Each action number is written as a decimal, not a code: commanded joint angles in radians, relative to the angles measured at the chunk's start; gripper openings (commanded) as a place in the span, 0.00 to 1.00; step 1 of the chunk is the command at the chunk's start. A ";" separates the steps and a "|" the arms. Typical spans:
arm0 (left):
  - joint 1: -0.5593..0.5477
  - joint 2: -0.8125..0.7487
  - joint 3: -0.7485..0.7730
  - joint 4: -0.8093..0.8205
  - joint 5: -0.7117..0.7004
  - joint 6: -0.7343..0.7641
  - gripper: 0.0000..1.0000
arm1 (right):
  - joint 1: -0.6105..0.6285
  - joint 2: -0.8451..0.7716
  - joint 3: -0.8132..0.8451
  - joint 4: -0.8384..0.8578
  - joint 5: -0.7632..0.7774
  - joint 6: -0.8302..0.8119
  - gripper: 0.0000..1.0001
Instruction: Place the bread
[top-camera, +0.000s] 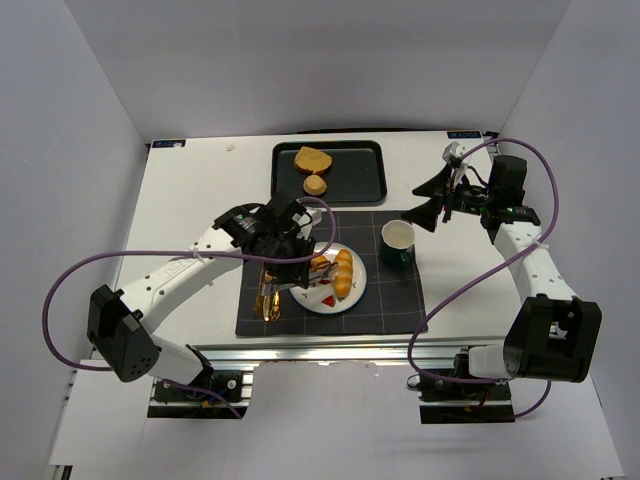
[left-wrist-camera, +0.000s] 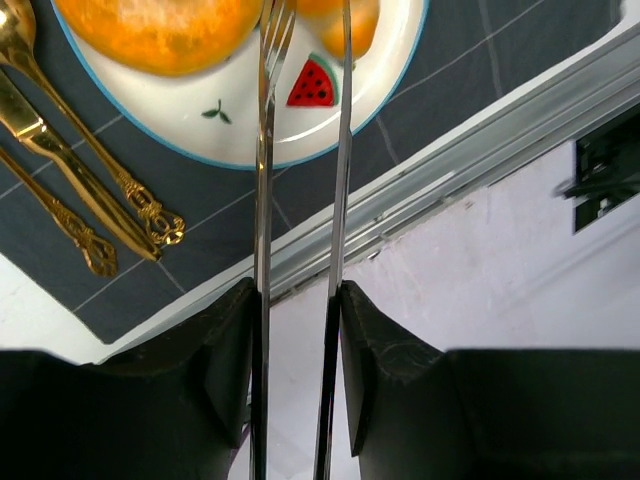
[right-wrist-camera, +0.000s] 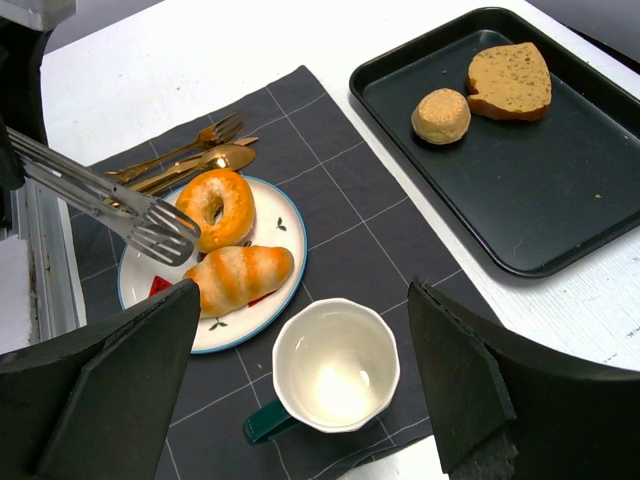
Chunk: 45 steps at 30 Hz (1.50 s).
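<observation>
A white plate (top-camera: 361, 287) on the dark placemat holds a bagel (right-wrist-camera: 215, 207) and a striped bread roll (right-wrist-camera: 238, 278); the roll also shows in the top view (top-camera: 343, 272). My left gripper (top-camera: 287, 244) is shut on metal tongs (left-wrist-camera: 262, 150). The tong tips hang apart and empty just above the plate beside the bagel (left-wrist-camera: 165, 30). My right gripper (top-camera: 430, 200) is open and empty, above the white table by the placemat's back right corner. A bread slice (right-wrist-camera: 510, 80) and a small round roll (right-wrist-camera: 441, 115) lie on the black tray (right-wrist-camera: 560, 180).
Gold cutlery (top-camera: 268, 295) lies on the placemat left of the plate, close under the left arm. The green-handled mug (top-camera: 398, 240) stands right of the plate. The tray (top-camera: 370, 180) sits at the back of the table. White walls enclose the table.
</observation>
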 joint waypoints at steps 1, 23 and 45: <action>-0.001 -0.067 0.060 0.055 -0.004 -0.041 0.47 | -0.007 -0.020 0.008 -0.005 -0.028 -0.018 0.88; 0.798 -0.072 -0.578 0.868 -0.176 0.397 0.44 | 0.021 -0.008 0.038 -0.112 -0.039 -0.150 0.88; 0.895 -0.137 -0.506 0.797 -0.066 0.231 0.98 | 0.108 -0.019 0.165 -0.189 0.651 0.126 0.89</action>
